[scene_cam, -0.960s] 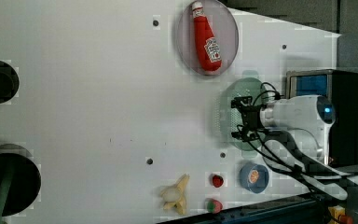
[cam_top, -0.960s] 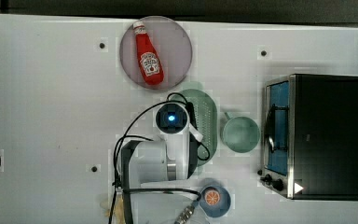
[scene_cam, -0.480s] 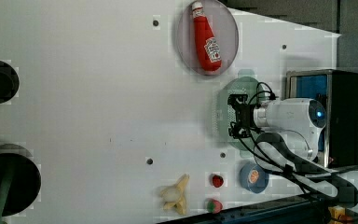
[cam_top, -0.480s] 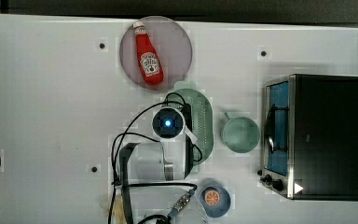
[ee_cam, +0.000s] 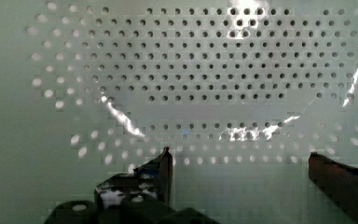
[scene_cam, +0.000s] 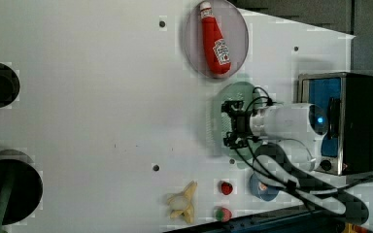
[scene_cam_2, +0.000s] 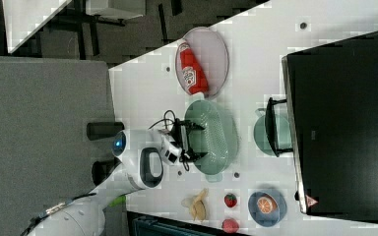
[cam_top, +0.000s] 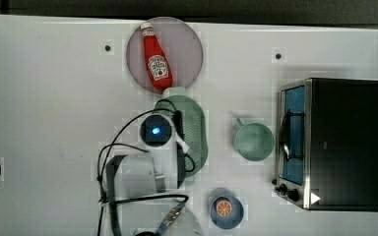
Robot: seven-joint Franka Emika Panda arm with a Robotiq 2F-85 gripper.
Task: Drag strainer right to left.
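Gripper sits low inside the strainer, jaws spread wide, grasping nothing; the wrist view has perforated floor between and ahead of both fingers. Strainer lies mid-table, just below the ketchup plate in the top view and well apart from the green mug at the top view's right. Its long axis runs up-down in the top view, crosswise to a leftward drag. Judgement: fingers already press the inner wall, dragging the strainer left.

White worktop carries a grey plate with a ketchup bottle, mint strainer, green mug, toaster oven, blue dish, banana, two strawberries.
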